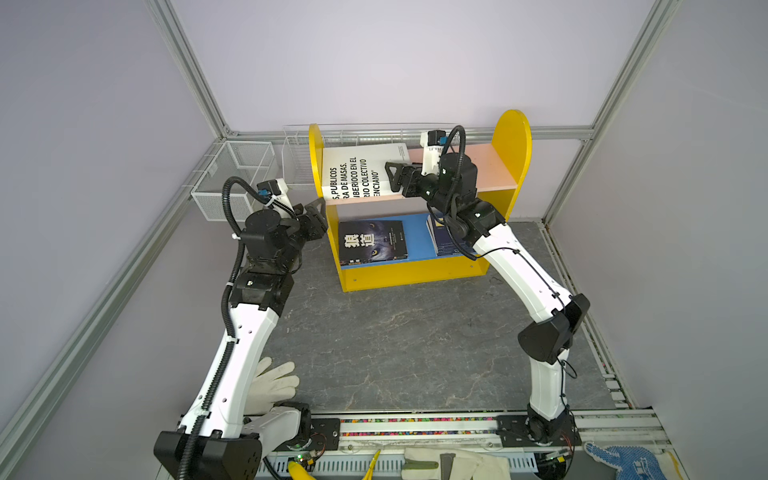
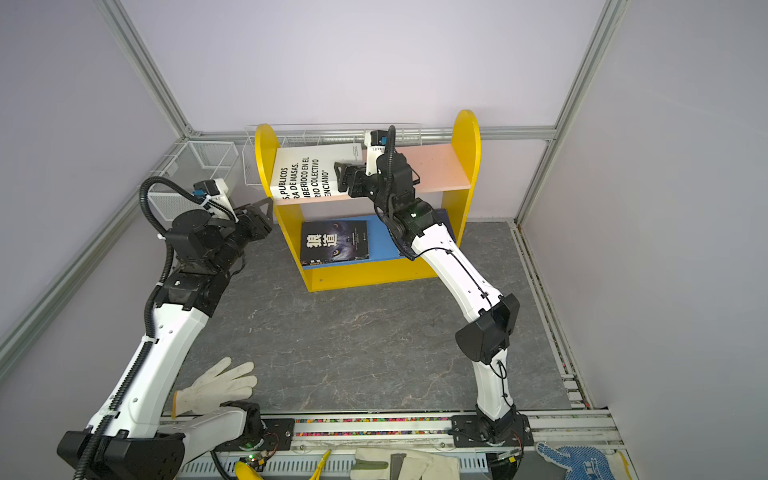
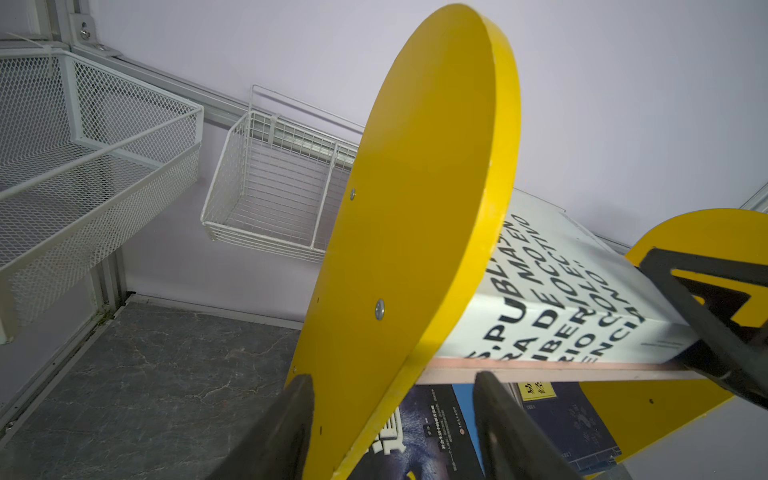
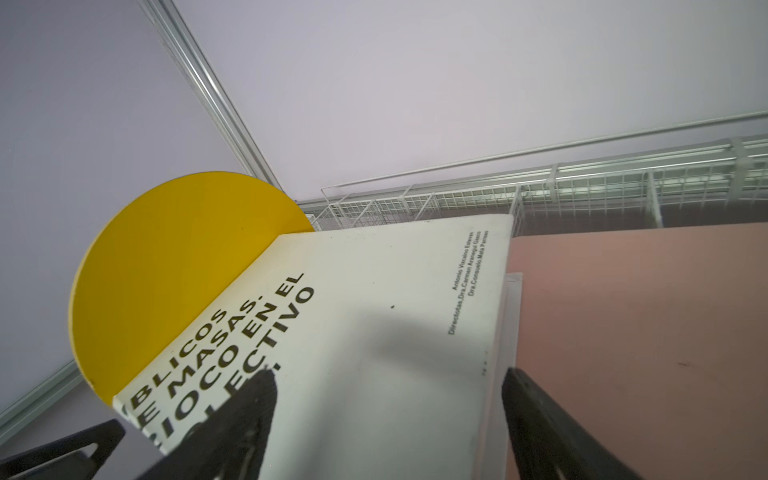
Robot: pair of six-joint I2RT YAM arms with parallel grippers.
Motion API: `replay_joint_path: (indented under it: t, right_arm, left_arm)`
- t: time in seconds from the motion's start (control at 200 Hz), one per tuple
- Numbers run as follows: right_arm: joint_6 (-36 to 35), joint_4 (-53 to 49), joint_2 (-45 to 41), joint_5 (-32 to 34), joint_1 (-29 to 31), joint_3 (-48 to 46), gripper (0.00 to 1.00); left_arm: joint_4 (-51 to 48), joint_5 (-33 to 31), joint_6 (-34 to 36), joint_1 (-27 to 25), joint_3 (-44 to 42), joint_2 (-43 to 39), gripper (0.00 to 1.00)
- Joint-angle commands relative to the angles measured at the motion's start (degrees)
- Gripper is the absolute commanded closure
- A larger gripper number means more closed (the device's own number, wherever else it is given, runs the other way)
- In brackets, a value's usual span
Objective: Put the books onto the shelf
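- Bench (image 1: 395,340) under everything, grey and stone-patterned; no book seen lying on it in both top views.
- Shelf (image 1: 513,141) at 12 o'clock on the bench, close to the back wall, with pink upper board (image 1: 490,162) over blue lower board (image 1: 417,237).
- White book (image 1: 357,174) lying cover-up on the pink board at its 9 o'clock end, edge against the left side panel (image 1: 316,145). Long axis judged to run 9-to-3 along the board, title lines running 6-to-12.
- Wolf-eye book (image 1: 372,243) and navy books (image 1: 440,245) flat on the blue board, the first toward 9, the second toward 3 and partly hidden behind the right arm.
- Right pincer (image 1: 391,178) over the white book's 3 o'clock end, tips pointing toward 9, jaws spread wide. In the right wrist view, one of the fingers (image 4: 253,415) above the cover, the other past the book's edge over bare pink board; no grip seen.
- Left pincer (image 1: 319,212) outside the shelf, just beside the left panel's front edge, at 9 o'clock of the white book, jaws part-spread with nothing seen held.
- Judged: right arm the nearer. Book toward 9 from its tips, stopped there by the panel, so probably a back-out toward 3 or 6 next, without dragging the cover.
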Motion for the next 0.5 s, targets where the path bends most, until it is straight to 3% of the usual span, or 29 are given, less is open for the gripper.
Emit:
replay_joint_path:
  t: [0.0, 0.17, 0.315, 0.495]
  right_arm:
    - [-2.42, -4.54, -2.63, 3.36, -0.32, -1.45, 0.12]
    - [-4.63, -2.52, -6.80, 1.26, -0.81, -5.34, 0.12]
    - [-11.80, -3.94, -14.25, 0.08, -0.71, -12.48, 0.12]
    - [-17.36, -1.85, -32.14, 6.60, -0.89, -34.85, 0.12]
  left_arm:
    - [-0.54, 0.02, -0.24, 0.31, -0.85, -1.66, 0.37]
    - [-2.02, -0.96, 0.19, 0.31, -1.81, -4.21, 0.27]
    - [-5.23, -2.24, 0.86, 0.31, -5.03, -9.45, 0.20]
    - [-6.28, -7.56, -1.43, 0.31, -15.81, -16.33, 0.08]
